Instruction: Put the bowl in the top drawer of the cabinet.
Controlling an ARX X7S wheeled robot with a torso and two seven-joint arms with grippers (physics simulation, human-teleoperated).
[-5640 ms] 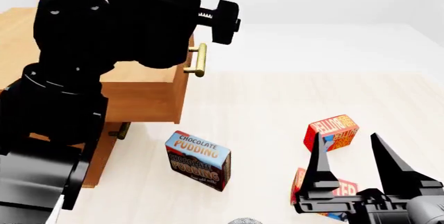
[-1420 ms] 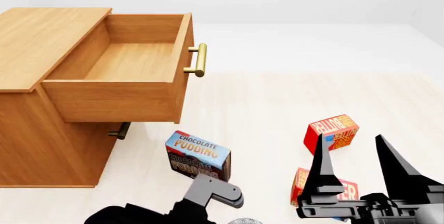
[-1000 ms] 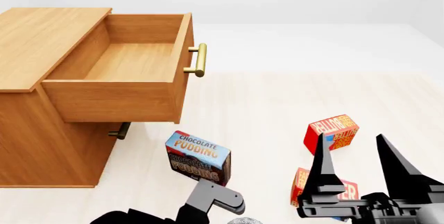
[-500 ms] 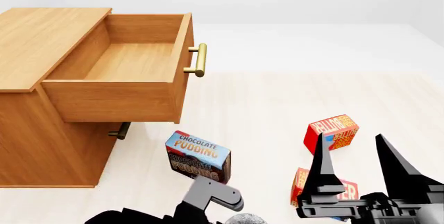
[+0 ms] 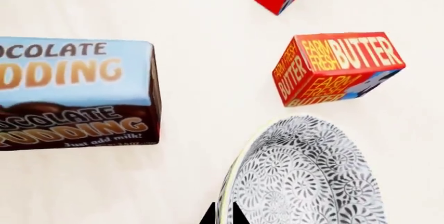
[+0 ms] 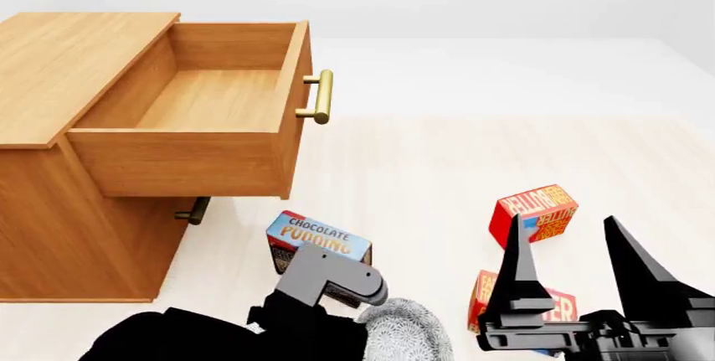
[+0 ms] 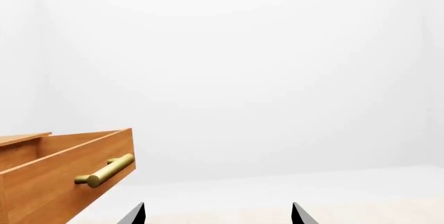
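The left gripper [image 5: 223, 216] pinches the rim of the bowl [image 6: 403, 332], which hangs tilted on edge at the near bottom of the head view. The right gripper [image 6: 575, 254] stands spread, empty. Best lift clear of the pudding box [image 6: 321, 248], then level the bowl over the open top drawer [image 6: 213, 97]. Being round, the bowl has no long axis.

Pale floor [image 6: 424, 168] carries cabinet [image 6: 67, 68], 3 boxes

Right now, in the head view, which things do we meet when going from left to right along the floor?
cabinet → chocolate pudding box → bowl → lying butter box → upright butter box
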